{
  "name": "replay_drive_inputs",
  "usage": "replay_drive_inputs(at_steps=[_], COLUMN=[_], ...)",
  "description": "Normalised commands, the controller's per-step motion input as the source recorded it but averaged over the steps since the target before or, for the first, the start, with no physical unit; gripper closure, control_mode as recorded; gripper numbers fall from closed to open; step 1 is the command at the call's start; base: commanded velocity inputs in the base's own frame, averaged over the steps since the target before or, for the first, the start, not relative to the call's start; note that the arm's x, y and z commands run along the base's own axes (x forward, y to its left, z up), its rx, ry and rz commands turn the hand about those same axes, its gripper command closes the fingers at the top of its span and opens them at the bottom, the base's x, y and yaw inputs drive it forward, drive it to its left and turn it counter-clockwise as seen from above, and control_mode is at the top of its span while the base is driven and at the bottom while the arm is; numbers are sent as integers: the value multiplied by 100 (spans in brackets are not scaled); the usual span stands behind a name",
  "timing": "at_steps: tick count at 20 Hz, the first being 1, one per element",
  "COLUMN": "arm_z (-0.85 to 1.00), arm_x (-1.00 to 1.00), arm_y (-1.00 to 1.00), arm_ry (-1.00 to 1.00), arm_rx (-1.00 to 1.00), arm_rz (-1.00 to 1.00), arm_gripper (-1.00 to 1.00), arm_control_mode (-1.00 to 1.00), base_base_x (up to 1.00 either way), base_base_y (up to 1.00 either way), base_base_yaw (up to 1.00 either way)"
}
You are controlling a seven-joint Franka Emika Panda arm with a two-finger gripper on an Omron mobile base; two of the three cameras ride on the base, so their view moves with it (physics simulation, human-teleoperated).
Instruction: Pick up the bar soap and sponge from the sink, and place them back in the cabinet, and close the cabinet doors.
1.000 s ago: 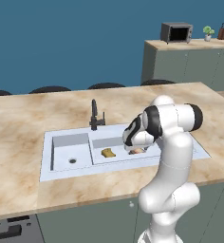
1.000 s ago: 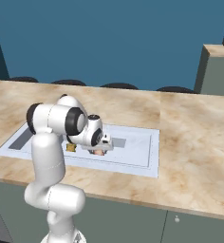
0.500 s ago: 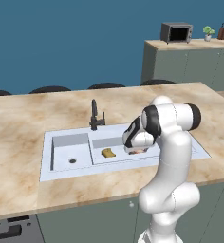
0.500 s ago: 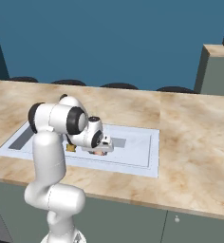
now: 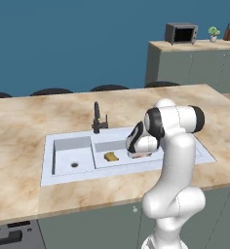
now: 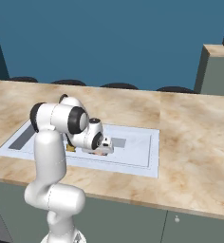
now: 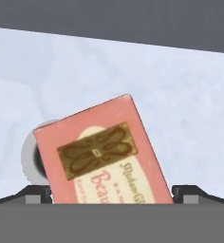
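Observation:
The bar soap [image 7: 102, 152], pinkish-red with a paler label, lies tilted over the pale sink floor between my two fingertips. My gripper [image 7: 114, 194] is open around it, with a tip on either side. The hand hangs low in the longer basin of the sink [image 5: 63, 141], where the gripper [image 5: 139, 153] sits just right of the mustard-yellow sponge [image 5: 110, 156]. From the other side the gripper [image 6: 103, 152] is at the basin floor, with the sponge [image 6: 70, 148] partly hidden behind the arm. The cabinet and the cabinet doors are out of view.
A thin black faucet [image 5: 96, 119] stands behind the basins. A round drain [image 7: 31, 163] peeks out behind the soap's left edge. Marble counter [image 5: 19, 126] surrounds the sink. A microwave [image 5: 181, 33] sits on a far counter at the back right.
The hand has sunk slightly lower in the basin. The sponge has not moved.

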Motion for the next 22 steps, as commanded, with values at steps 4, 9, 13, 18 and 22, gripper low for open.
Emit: replay_drive_inputs(at_steps=[4,9,13,18,22], arm_z=[-6,0,0,0,0], arm_x=[0,0,0,0,0], arm_y=[0,0,0,0,0], arm_ry=[0,0,0,0,0], arm_rx=[0,0,0,0,0], arm_rz=[0,0,0,0,0], arm_gripper=[-100,-100,-100,-100,100], arm_control_mode=[-100,-100,-100,-100,-100], base_base_x=[0,0,0,0,0], base_base_y=[0,0,0,0,0], base_base_yaw=[0,0,0,0,0])
